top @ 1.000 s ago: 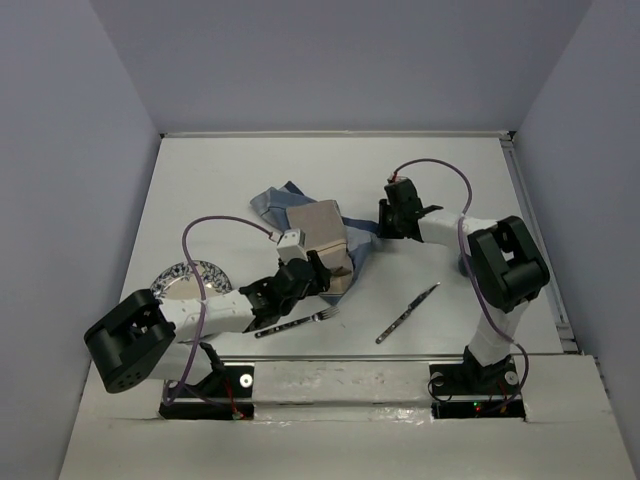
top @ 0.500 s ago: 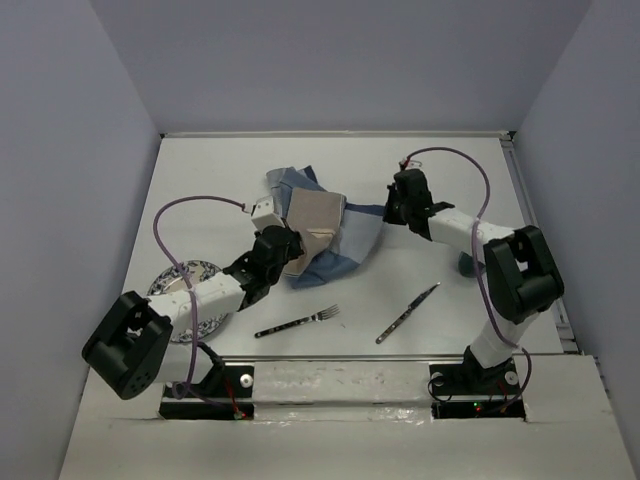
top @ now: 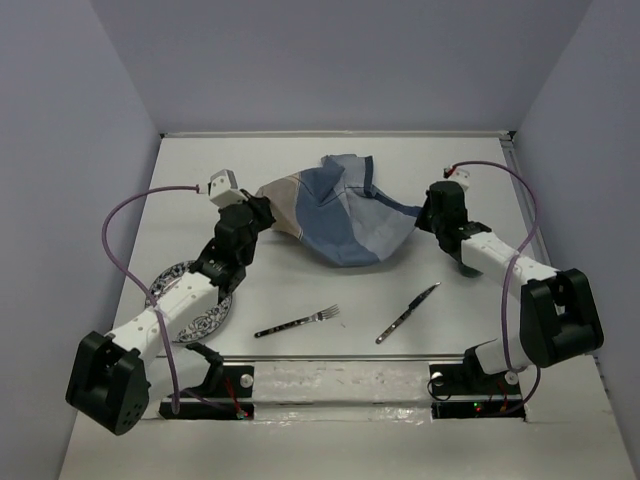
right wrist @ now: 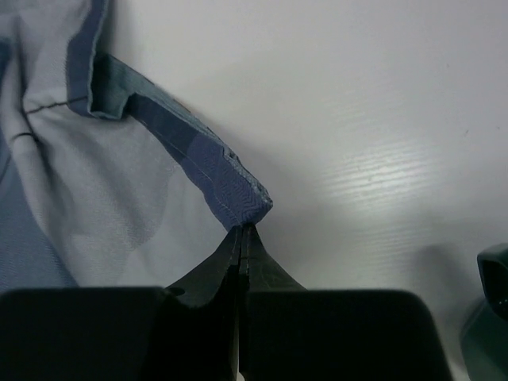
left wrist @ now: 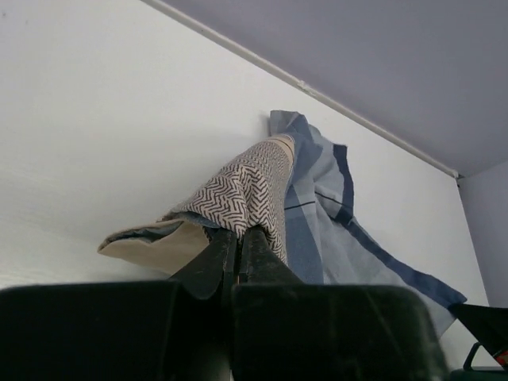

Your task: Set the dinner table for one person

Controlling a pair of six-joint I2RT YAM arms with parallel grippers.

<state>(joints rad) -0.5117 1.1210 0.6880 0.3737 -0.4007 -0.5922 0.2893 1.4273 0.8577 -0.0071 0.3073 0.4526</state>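
The dinner table is the big white flat top betw. the purple walls. It fills the whole floor of the top view. Its edges run square to the walls. It looks a bit wider left-to-right than near-to-far, but the view is slanted, so I can't say for sure which way is its long way.

Over its mid-far part is the blue & tan placemat. It looks lifted & pulled out betw. two pinches. The left gripper has its fingers shut tight on the tan corner at the left, w/ no gap. The right gripper has its fingers shut tight on the blue corner at the right, w/ only a tiny bit of cloth in the bite. So the mat's long way runs left to right. Its middle sags twd the near side & the far part is bunched in folds. I can't tell if the low part touches the table.

I think the step is spreading the mat flat. To do it well:
- pull both corners apart evenly so the sag goes
- hold both at the same height
- lay it down square to the near edge

Don't tug hard, bc the small blue bite could slip.

Near of the mat lie a fork & a knife. A plate is near left & a dark green thing is at the right. Don't drop the cloth on them.
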